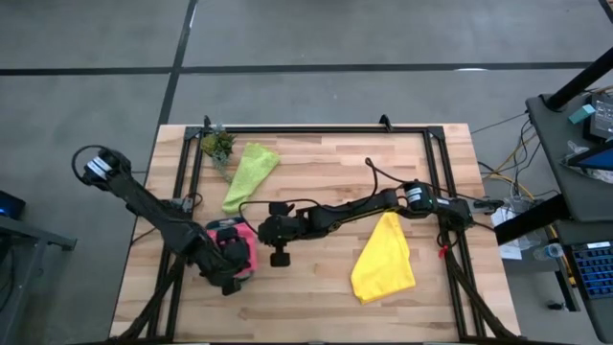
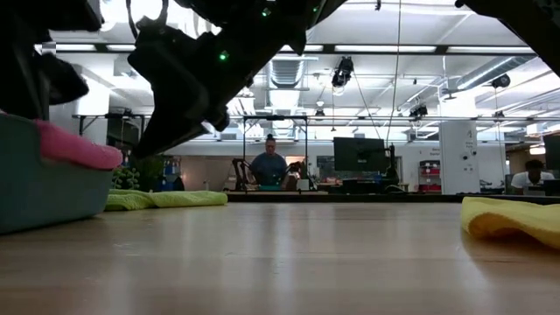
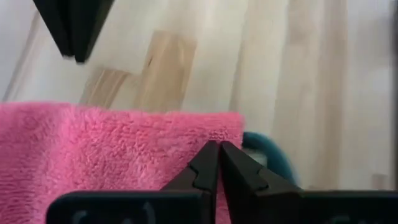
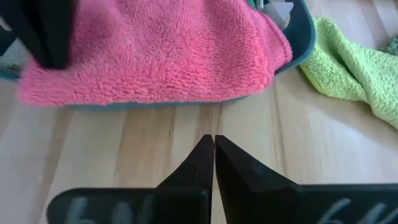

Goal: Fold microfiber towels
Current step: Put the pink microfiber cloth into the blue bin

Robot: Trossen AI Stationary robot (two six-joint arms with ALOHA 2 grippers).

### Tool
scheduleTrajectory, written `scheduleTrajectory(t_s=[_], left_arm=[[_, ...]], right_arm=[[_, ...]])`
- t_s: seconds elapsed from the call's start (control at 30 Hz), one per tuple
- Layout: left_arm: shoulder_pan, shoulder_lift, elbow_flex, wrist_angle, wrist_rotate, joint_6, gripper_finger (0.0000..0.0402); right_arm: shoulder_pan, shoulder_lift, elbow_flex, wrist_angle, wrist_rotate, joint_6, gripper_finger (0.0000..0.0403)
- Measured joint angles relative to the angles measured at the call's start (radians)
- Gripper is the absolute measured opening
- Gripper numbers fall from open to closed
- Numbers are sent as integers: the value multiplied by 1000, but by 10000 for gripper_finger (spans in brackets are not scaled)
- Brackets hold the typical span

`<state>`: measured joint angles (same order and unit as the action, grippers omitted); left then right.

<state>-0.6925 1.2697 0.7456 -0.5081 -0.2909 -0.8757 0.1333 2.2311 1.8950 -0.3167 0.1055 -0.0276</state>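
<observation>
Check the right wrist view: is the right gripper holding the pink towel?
No, the right gripper is shut on nothing above bare wood, short of the pink towel.

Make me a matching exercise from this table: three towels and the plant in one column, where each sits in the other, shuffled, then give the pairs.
Things:
1. pink towel
2. lime green towel
3. yellow towel
4. potted plant

Places:
A. flat on the wood, on the right arm's side
B. far left corner of the table
C. draped over the teal tray
D. on the wood just beside the plant

Pairs: 1-C, 2-D, 3-A, 4-B
</observation>
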Motion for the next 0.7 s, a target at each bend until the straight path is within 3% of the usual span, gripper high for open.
scheduleTrajectory(t_s=[0.23,0.57,0.7], left_arm=[[0,66,-21,28,4,-32,4],[-1,52,-47,38,25,-87,4],[-1,50,-94,132,26,-85,4]], right_arm=[[0,-2,0,-26,0,-1,8],[0,-2,0,-25,-1,0,8],[-1,-2,-1,-25,-1,0,8]])
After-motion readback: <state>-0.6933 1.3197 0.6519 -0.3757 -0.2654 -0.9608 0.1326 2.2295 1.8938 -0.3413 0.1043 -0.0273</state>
